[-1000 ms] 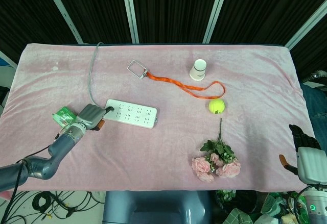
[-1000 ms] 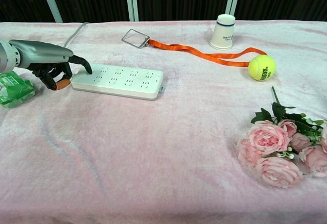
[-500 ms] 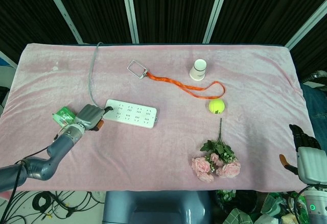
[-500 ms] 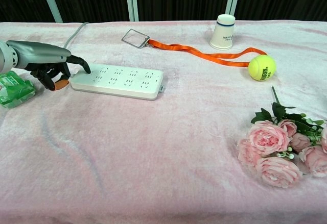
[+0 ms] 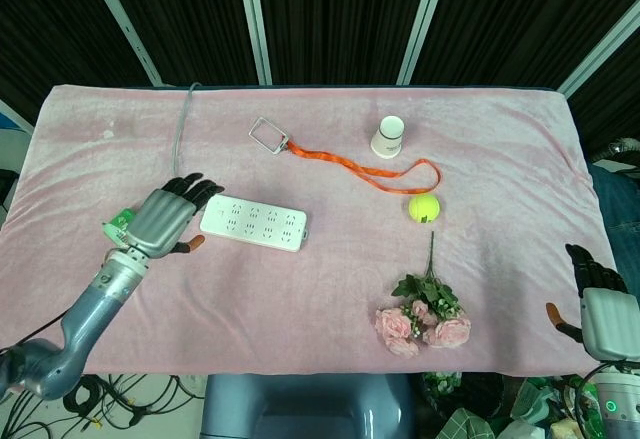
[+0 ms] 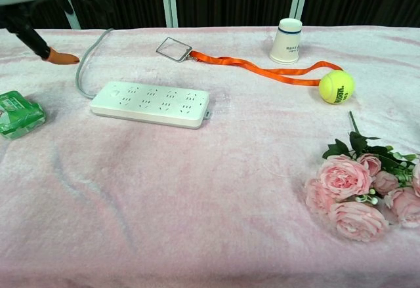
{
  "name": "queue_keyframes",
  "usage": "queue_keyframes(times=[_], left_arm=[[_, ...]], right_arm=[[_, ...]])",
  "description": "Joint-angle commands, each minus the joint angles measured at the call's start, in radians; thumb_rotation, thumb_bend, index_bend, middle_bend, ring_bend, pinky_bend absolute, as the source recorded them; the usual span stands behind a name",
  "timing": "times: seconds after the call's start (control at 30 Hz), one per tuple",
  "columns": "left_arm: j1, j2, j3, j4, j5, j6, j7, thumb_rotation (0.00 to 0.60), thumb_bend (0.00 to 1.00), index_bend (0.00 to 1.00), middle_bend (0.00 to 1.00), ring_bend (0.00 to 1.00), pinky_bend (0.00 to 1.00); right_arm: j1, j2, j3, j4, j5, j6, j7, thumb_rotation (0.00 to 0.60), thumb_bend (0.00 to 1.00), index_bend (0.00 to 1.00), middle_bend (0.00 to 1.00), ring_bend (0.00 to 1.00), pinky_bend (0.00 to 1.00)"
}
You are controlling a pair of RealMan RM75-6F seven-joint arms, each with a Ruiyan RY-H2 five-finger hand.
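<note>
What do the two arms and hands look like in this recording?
The left arm is smooth blue-grey metal with a silver-grey left hand, dark fingers and an orange-tipped thumb. The right hand, at the frame edge, shows a pale grey casing, black fingers and an orange tip.

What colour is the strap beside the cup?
Orange; the strap shows best in the chest view, running past the cup.

Left hand up, right hand low

Left hand (image 5: 165, 218) hangs raised, fingers spread and holding nothing, forearm slanting down-left. Right hand (image 5: 597, 294) sits at the lower right corner, dark fingers pointing up.
</note>
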Motion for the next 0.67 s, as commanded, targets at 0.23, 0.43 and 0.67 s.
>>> queue_keyframes(times=[0.23,0.43,0.67], left_arm=[[0.342,0.194,0.187,-0.192,0.218,0.375,0.068,0.600,0.18,0.16,0.08,0.00,0.10],[0.486,0.215,0.251,-0.128,0.269,0.475,-0.054,0.600,0.18,0.16,0.08,0.00,0.07],[0.518,0.194,0.232,-0.009,0.271,0.457,-0.161,0.600,0.18,0.16,0.08,0.00,0.06]], right_arm=[[-0.001,-0.001,-0.003,-0.009,-0.005,0.004,-0.008,0.600,0.21,0.03,0.09,0.19,0.20],[-0.001,-0.003,-0.004,-0.012,-0.009,0.005,-0.013,0.600,0.21,0.03,0.09,0.19,0.20],[-0.002,-0.004,-0.005,-0.011,-0.012,0.008,-0.010,0.600,0.21,0.03,0.09,0.19,0.20]])
